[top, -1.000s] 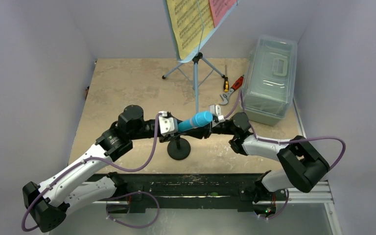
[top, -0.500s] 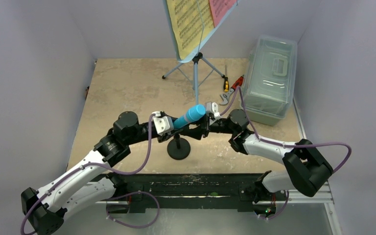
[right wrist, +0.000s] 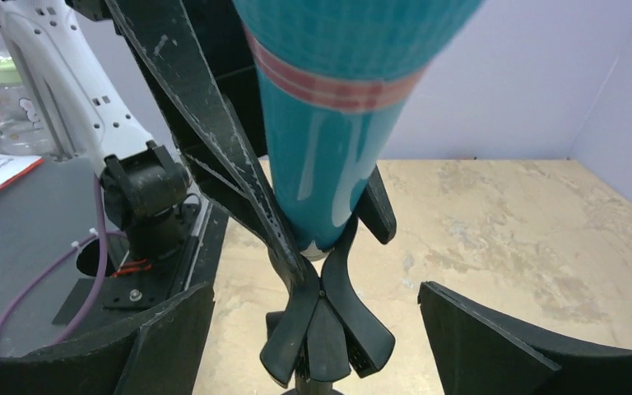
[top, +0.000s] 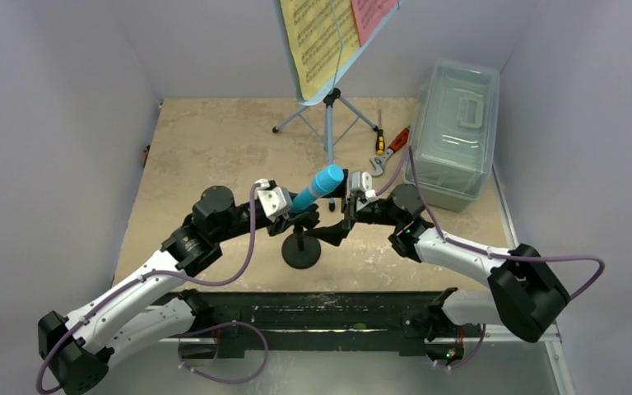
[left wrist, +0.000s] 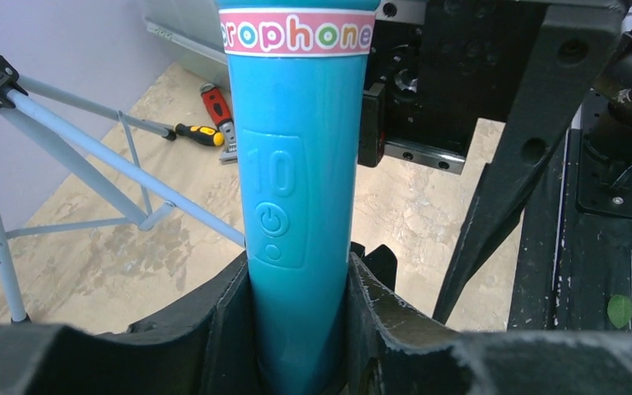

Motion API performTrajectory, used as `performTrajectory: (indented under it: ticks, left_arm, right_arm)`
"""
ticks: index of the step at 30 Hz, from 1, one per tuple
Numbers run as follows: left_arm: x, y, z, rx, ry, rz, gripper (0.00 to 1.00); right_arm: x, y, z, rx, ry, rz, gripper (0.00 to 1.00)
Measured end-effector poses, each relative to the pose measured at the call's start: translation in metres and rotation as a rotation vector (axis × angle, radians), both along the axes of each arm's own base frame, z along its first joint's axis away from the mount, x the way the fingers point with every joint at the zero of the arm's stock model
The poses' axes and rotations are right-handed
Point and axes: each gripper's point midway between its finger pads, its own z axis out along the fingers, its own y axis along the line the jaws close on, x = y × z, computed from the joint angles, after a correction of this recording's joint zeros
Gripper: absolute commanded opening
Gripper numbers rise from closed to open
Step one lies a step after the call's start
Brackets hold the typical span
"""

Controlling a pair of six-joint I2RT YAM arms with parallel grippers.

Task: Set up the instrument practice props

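The step in hand looks to be seating the cyan microphone (top: 317, 188) in the clip (right wrist: 321, 327) of the black mic stand (top: 301, 252), which stands on its round base on the desk (top: 214, 148) just ahead of the arm bases. The left gripper (left wrist: 300, 317) has its jaws clamped on the microphone's lower body. From the right wrist view the tail end sits between the clip's prongs, though how deeply I cannot tell. To do this well, the left arm should press the tail along the clip's own axis until it sits firm. It should then part its jaws slowly and draw straight back, so the light stand is neither tipped nor dragged. The right gripper (top: 339, 219) hangs just beside the clip with its jaws spread wide and holding nothing, well placed to steady the post if the stand rocks. Farther back, the light blue music stand (top: 327, 123) is upright on its tripod legs with the yellow page (top: 317, 37) and the pink page (top: 370, 15) on it. The screwdriver (top: 380, 141), wrench (top: 383, 160) and clear box (top: 453, 123) lie at the right. Compared with a second ago, the microphone is tipped more steeply, its head raised toward the music stand. The right gripper, then close against the head end, has opened. The stand base, music stand, tools and box have not moved.
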Motion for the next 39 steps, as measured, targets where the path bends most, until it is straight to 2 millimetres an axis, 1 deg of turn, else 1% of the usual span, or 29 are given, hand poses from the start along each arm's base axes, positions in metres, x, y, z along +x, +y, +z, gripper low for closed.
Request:
performTrajectory:
  ticks: [4, 5, 6, 7, 8, 9, 11, 13, 19, 21, 24, 26, 27, 29, 30, 33, 35, 37, 39]
  left_arm:
    - [0.001, 0.001, -0.001, -0.005, 0.018, 0.017, 0.59]
    - [0.001, 0.002, -0.001, -0.007, 0.027, 0.024, 0.67]
    - [0.001, 0.003, -0.001, -0.009, 0.033, 0.028, 0.79]
    - [0.0, 0.004, -0.001, -0.013, 0.052, 0.039, 0.89]
    - [0.002, 0.007, 0.0, -0.015, 0.06, 0.061, 0.95]
    - [0.003, 0.008, 0.0, -0.016, 0.07, 0.072, 0.98]
    - [0.007, 0.013, 0.002, -0.024, 0.096, 0.115, 0.99]
    - [0.007, 0.015, 0.007, -0.032, 0.116, 0.131, 1.0]
    - [-0.002, 0.026, 0.023, -0.083, 0.155, 0.167, 1.0]
    - [-0.005, 0.031, 0.033, -0.1, 0.156, 0.178, 1.0]
    - [-0.012, 0.04, 0.06, -0.143, 0.129, 0.193, 1.0]
    - [-0.017, 0.05, 0.084, -0.191, 0.094, 0.211, 1.0]
    - [-0.021, 0.058, 0.101, -0.228, 0.067, 0.229, 1.0]
    - [-0.024, 0.072, 0.123, -0.283, 0.034, 0.271, 1.0]
    - [-0.026, 0.081, 0.136, -0.319, 0.015, 0.3, 1.0]
    - [-0.025, 0.105, 0.165, -0.416, -0.02, 0.4, 1.0]
    - [-0.021, 0.118, 0.174, -0.461, -0.023, 0.468, 1.0]
    - [-0.014, 0.128, 0.175, -0.491, -0.012, 0.539, 1.0]
    - [-0.009, 0.137, 0.175, -0.511, -0.001, 0.594, 1.0]
  right_arm:
    - [0.001, -0.004, 0.005, -0.005, 0.0, -0.027, 0.98]
    - [0.003, -0.005, 0.005, -0.013, 0.008, -0.044, 0.98]
    - [0.006, -0.006, 0.005, -0.022, 0.022, -0.065, 0.98]
    - [0.009, -0.008, 0.006, -0.032, 0.035, -0.09, 0.98]
    - [0.011, -0.009, 0.007, -0.043, 0.05, -0.108, 0.98]
    - [0.012, -0.011, 0.008, -0.053, 0.067, -0.129, 0.98]
    - [0.015, -0.016, 0.007, -0.077, 0.102, -0.171, 0.98]
    - [0.019, -0.023, 0.009, -0.094, 0.136, -0.23, 0.98]
    - [0.031, -0.052, 0.026, -0.077, 0.222, -0.429, 0.98]
    - [0.038, -0.062, 0.032, -0.073, 0.259, -0.508, 0.98]
    - [0.047, -0.075, 0.041, -0.072, 0.313, -0.612, 0.98]
    - [0.051, -0.088, 0.045, -0.079, 0.337, -0.686, 0.98]
    - [0.052, -0.097, 0.048, -0.082, 0.344, -0.731, 0.98]
    - [0.053, -0.111, 0.054, -0.079, 0.35, -0.799, 0.98]
    - [0.052, -0.121, 0.06, -0.072, 0.349, -0.839, 0.98]
    - [0.047, -0.146, 0.083, -0.024, 0.33, -0.928, 0.98]
    - [0.041, -0.163, 0.106, 0.031, 0.3, -0.973, 0.98]
    - [0.033, -0.181, 0.131, 0.098, 0.261, -1.012, 0.98]
    - [0.026, -0.196, 0.149, 0.148, 0.228, -1.043, 0.98]
